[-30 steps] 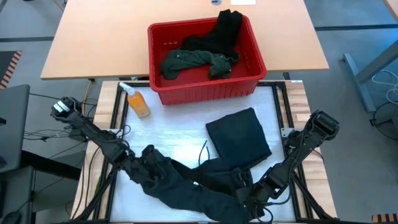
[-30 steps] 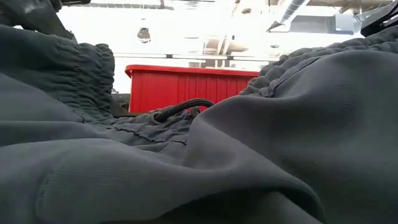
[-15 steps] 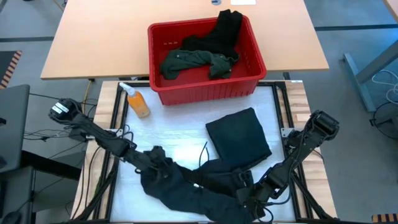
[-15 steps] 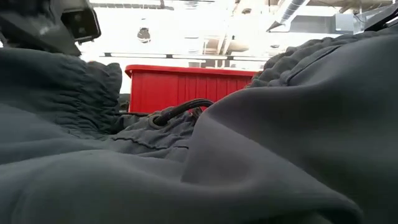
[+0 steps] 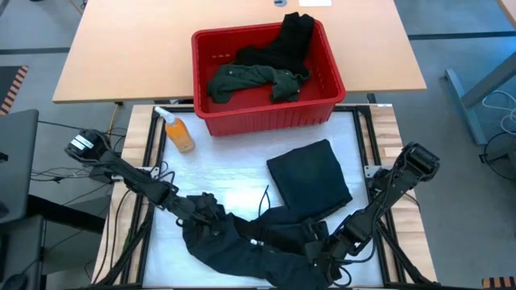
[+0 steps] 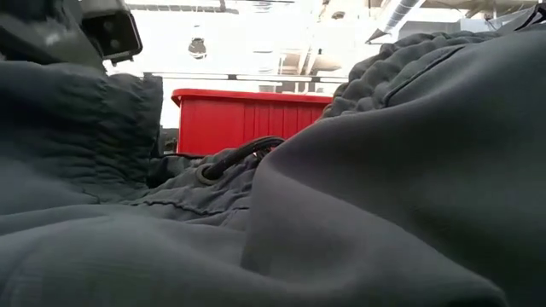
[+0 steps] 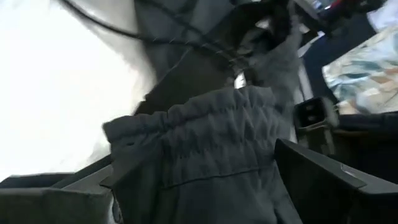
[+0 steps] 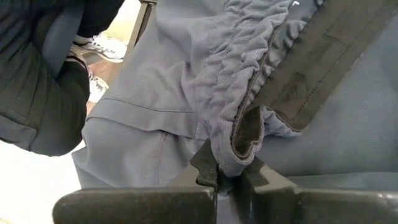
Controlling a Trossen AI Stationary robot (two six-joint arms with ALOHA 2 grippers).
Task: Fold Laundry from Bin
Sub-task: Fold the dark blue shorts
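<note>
On the white worktop (image 5: 226, 181), nearest, the right claw (image 8: 225, 177) is clamped on the elastic waistband of dark trousers (image 5: 258, 246); the left claw (image 5: 211, 211) stands apart over their other end. A folded black garment (image 5: 310, 179) lies beyond, then the red bin (image 5: 266, 113) holding more laundry (image 5: 250, 79).

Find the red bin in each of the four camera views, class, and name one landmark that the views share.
High view: the red bin sits top centre, beyond the white mat.
Low view: its red wall shows mid-picture, behind the grey cloth.
Left wrist view: not in it.
Right wrist view: not in it.
Shared landmark: the garment's gathered waistband, seen in the low and both wrist views.
</note>
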